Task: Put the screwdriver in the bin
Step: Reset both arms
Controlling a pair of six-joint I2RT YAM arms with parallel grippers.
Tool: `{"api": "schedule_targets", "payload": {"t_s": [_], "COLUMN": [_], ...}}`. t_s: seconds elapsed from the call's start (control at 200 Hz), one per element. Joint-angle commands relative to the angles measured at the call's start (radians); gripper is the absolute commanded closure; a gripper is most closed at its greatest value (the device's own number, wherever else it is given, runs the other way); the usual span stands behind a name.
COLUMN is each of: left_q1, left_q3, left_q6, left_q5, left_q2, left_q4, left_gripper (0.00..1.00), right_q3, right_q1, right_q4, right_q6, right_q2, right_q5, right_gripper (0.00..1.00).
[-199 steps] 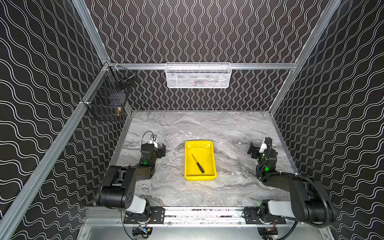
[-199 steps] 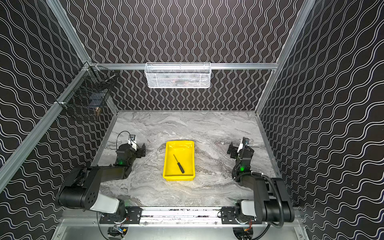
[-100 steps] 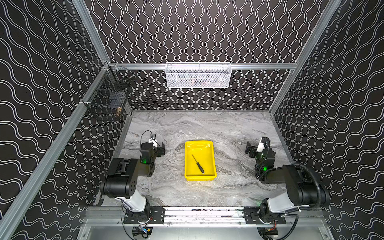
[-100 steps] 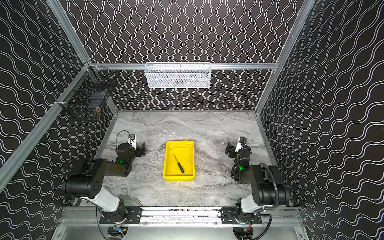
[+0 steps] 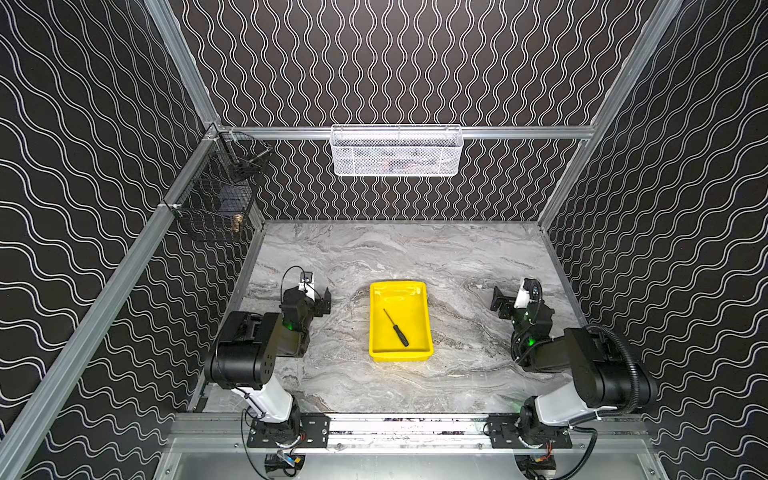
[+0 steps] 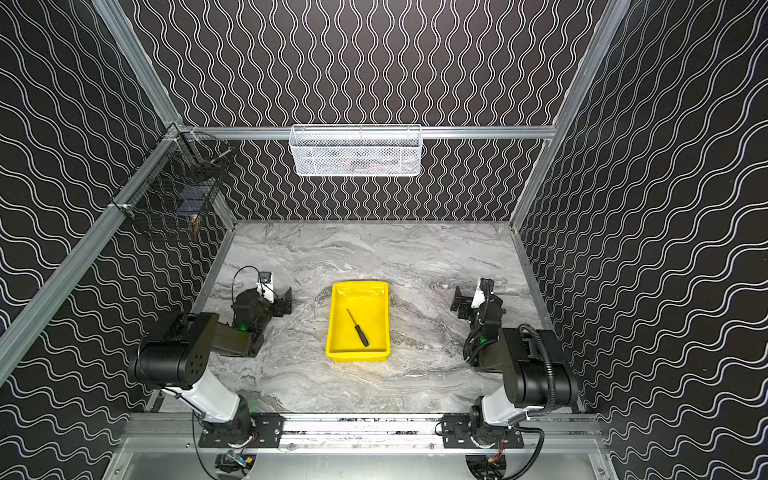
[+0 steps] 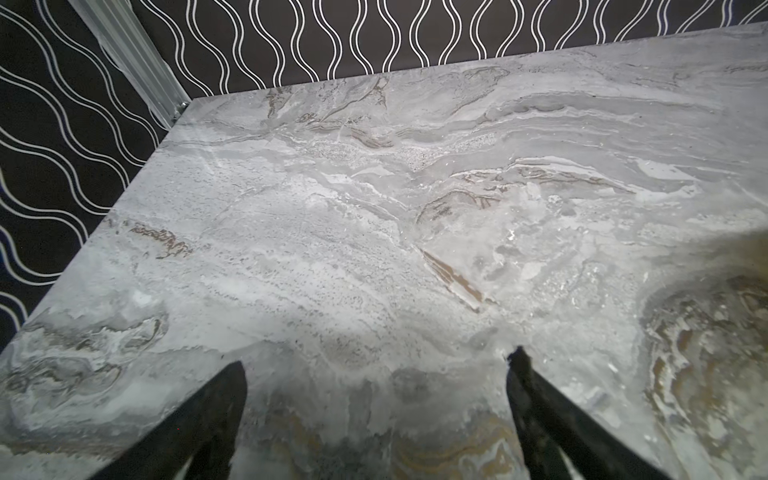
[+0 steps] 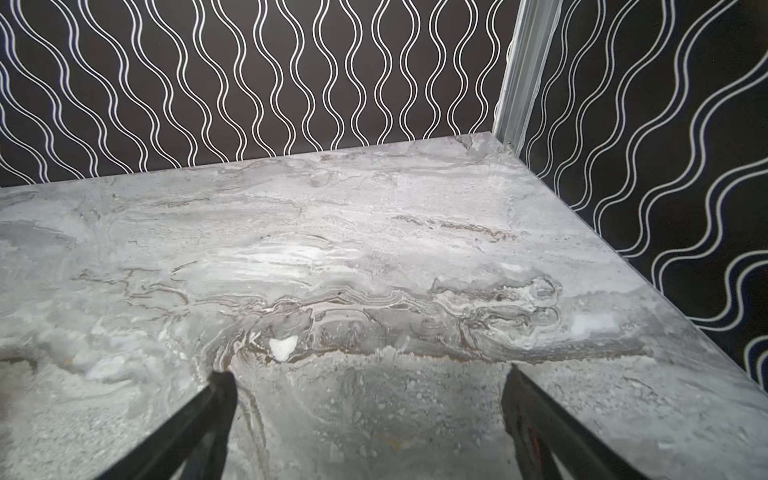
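Note:
The screwdriver, slim with a black handle and dark shaft, lies diagonally inside the bin, a shallow yellow tray in the middle of the marble table. My left gripper rests low on the table left of the bin, open and empty. To the right of the bin, my right gripper stands open with only bare marble between its fingers. Neither wrist view shows the bin or the screwdriver.
A white mesh basket hangs on the back wall. A black wire basket hangs on the left rail. Patterned walls close the table on three sides; an aluminium rail runs along the front.
Both arms have raised their elbows, their grippers staying roughly where they were beside the bin. The screwdriver and bin have not moved.

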Motion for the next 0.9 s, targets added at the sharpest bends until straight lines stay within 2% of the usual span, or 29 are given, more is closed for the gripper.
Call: {"api": "schedule_targets", "payload": {"t_s": [0.0,0.125,0.896], "left_q1": [0.002,0.002,-0.001], "left_q3": [-0.003,-0.003,0.02], "left_q6": [-0.005,-0.006,0.009], "left_q5": [-0.012,-0.013,0.019], "left_q2": [-0.001,-0.002,0.001], "left_q4": [0.052,0.053,0.013], "left_gripper": [0.01,0.01,0.01], "right_q3": [0.005,0.042,0.045], "right_q1": [0.0,-0.001,-0.007], "right_q4": [0.079,-0.003,-0.003], "right_q6": [-0.005,-0.004,0.004], "right_q2": [0.001,-0.002,0.0], "right_q5": [-0.008,-0.03,-0.009], "right_gripper": [0.01,0.01,0.0]}}
